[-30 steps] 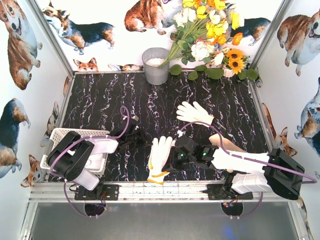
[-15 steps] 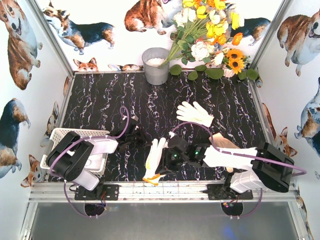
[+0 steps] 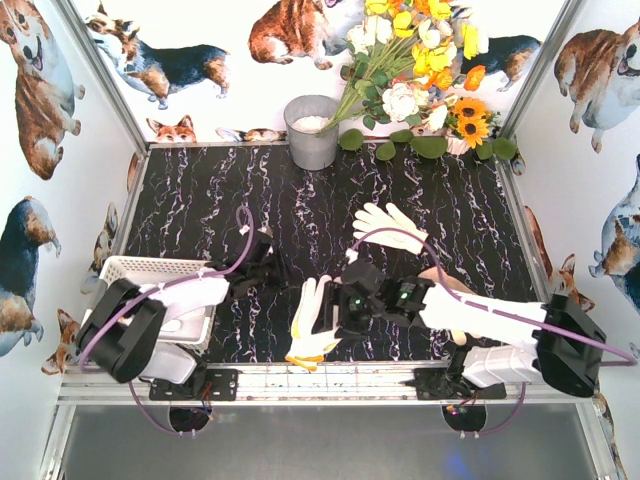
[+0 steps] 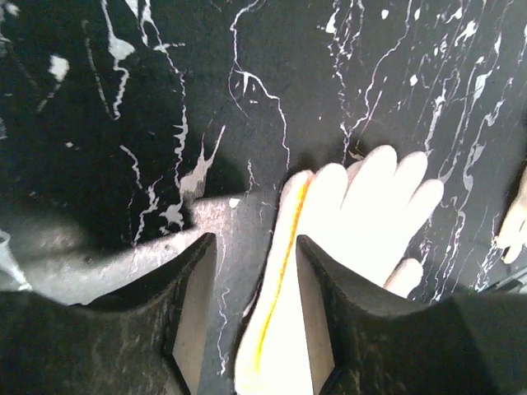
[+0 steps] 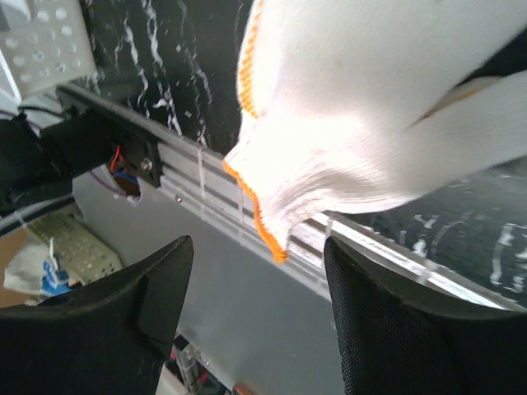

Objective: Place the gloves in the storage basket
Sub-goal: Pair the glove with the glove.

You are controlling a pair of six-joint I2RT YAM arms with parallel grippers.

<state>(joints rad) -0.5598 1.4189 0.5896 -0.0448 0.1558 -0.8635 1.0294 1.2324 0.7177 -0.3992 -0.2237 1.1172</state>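
Black marbled tabletop (image 3: pixel 200 200) carries everything. The white lattice basket (image 3: pixel 130 268) sits at its near left corner, partly under the left arm, probably so that arm can fill it with a short swing. The nearest glove (image 3: pixel 312 310) lies flat near the middle of the near edge, between the two arms and apart from the basket. That looks like a handover spot, since either arm can reach it there. Its long axis runs near to far with a slight tilt. The fingers point toward the far wall, and the orange cuff (image 3: pixel 305 354) lies at the rail (image 3: pixel 380 375) of the near edge. A far glove (image 3: pixel 390 225) rests further back on the right, fingers fanned to the left. The right pincer (image 3: pixel 338 312) is above the near glove's right side with its jaws wide apart. The cuff bunches in front of them but is not clamped. The left pincer (image 4: pixel 255 240) hovers low just left of the glove, jaws parted and empty. It is aimed along the glove's yellow-striped edge, seemingly lining up to take it.
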